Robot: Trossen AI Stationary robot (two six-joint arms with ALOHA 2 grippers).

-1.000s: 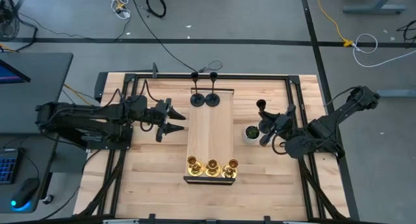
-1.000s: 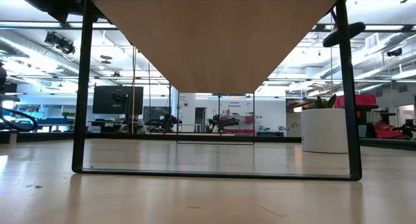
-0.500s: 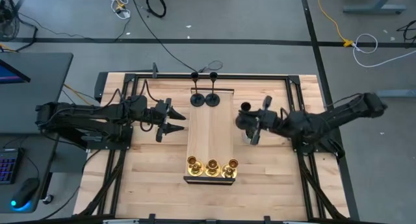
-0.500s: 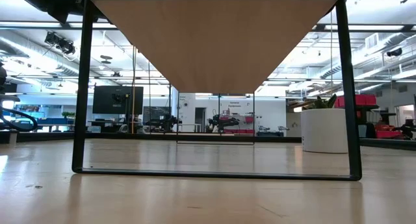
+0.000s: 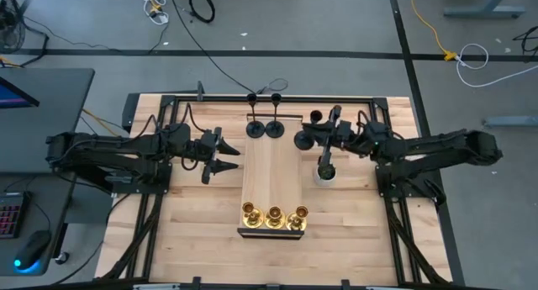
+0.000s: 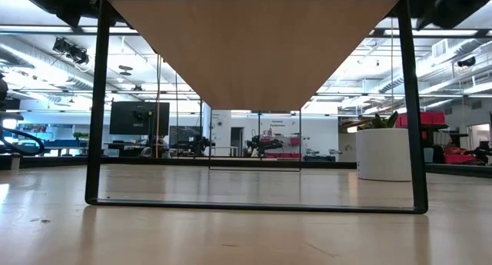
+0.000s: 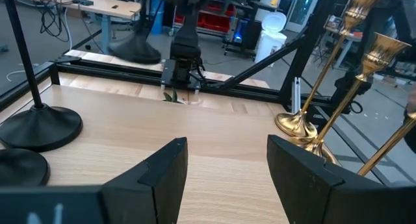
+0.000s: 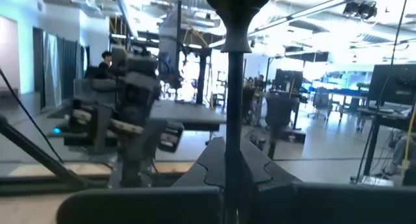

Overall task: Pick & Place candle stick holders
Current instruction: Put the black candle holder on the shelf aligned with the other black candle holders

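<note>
A wooden board on a black frame point(image 5: 271, 168) stands mid-table. Two black candle stick holders point(image 5: 255, 129) point(image 5: 274, 129) stand by their bases at its far end, and three brass ones point(image 5: 274, 215) at its near end. My right gripper point(image 5: 318, 132) is shut on a third black holder point(image 5: 303, 139) just right of the board's far part. In the left wrist view this holder's base point(image 7: 133, 50) is off the table. My left gripper point(image 5: 220, 155) is open and empty left of the board, and its fingers show apart in the left wrist view point(image 7: 227, 165). My right gripper pinches the black holder's thin stem point(image 8: 232, 120) between its two fingers. The fingers lie level, coming from the table's right, across the stem. The holder stands about upright in the hold, cup point(image 8: 238, 0) on top, lifted clear.
A small white pot with a green plant point(image 5: 324, 176) stands on the table right of the board, partly under my right arm, and also shows in the low view point(image 6: 384, 154). A black frame point(image 5: 176, 101) runs round the table's edges.
My right gripper has carried the black holder from beside the white pot toward the table's left and far edges, up to the board's right side. The holder has stayed lifted and about upright. The right arm has stretched out.
</note>
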